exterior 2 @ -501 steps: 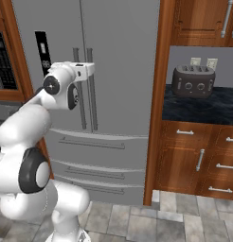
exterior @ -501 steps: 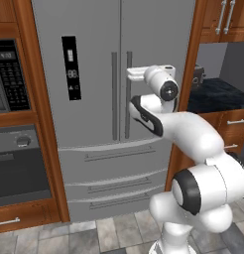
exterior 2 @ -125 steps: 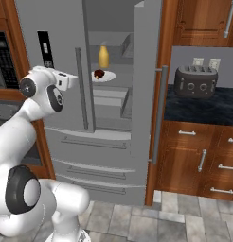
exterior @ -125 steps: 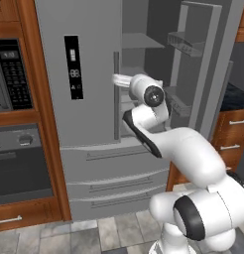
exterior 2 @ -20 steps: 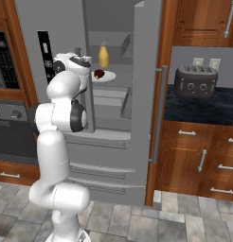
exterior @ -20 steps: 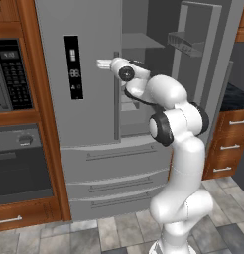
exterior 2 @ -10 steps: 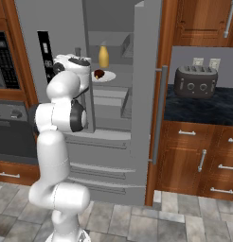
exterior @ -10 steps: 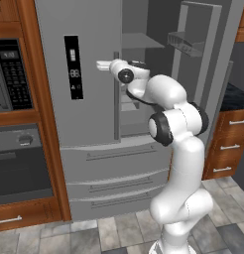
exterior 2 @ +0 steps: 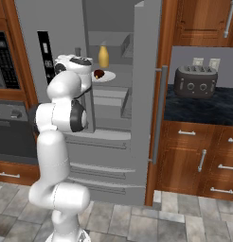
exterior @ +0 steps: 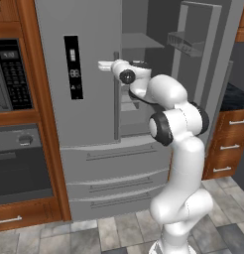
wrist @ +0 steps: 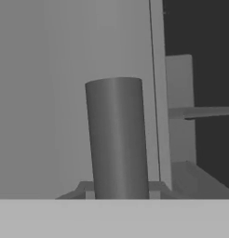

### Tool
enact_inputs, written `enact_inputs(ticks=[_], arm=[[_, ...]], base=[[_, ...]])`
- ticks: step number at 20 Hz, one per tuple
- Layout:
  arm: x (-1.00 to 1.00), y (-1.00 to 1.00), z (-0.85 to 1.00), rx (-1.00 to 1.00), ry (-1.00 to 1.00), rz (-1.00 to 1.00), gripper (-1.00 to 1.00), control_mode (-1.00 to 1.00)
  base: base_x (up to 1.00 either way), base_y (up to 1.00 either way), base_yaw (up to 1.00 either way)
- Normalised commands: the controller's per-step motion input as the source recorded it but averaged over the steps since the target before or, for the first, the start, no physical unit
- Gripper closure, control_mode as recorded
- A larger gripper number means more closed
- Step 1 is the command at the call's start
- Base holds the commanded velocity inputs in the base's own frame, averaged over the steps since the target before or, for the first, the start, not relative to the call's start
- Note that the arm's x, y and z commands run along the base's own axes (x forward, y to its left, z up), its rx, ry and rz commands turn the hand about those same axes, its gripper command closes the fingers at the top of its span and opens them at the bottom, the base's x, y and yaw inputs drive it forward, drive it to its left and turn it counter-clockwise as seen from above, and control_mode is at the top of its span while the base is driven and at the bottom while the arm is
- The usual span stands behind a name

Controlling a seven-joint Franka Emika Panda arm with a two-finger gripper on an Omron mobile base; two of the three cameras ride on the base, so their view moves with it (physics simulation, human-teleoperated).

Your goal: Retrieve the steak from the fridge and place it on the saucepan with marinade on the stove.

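Gripper jaws are closed, the hand [exterior: 106, 65] reaching level from the arm toward the top of the left door's vertical bar handle [exterior: 115, 94]. From the hand camera, a grey cylindrical bar [wrist: 117, 139] rises close in front, with the door's flat grey face behind it and a dark gap with shelf edges to the right. Whether the fingers actually clasp that handle cannot be told from these views.

The fridge [exterior 2: 57, 28] stands with its right door [exterior 2: 147, 85] swung wide open and the left door shut. Inside, on a shelf at about the height of the hand, the steak [exterior 2: 98, 73] sits as a small dark brown lump on a white plate [exterior 2: 107, 76]. A yellow-orange bottle [exterior 2: 103, 56] stands upright just behind it.

Left of the fridge is a black-fronted wall oven [exterior: 17, 163] set in wood cabinetry. To the right, a toaster [exterior 2: 196, 81] rests on a dark counter [exterior 2: 203, 108].
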Motion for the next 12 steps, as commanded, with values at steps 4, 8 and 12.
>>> enact_inputs(ticks=[4, 8, 12], arm=[[-0.29, 0.07, 0.00, 0.00, 0.00, 0.00, 1.00, -1.00], [-0.66, 0.20, 0.00, 0.00, 0.00, 0.00, 1.00, -1.00], [-0.74, 0.29, 0.00, -0.01, 0.00, 0.00, 1.00, -1.00]], base=[[0.00, 0.00, 0.00], [0.00, 0.00, 0.00], [0.00, 0.00, 0.00]])
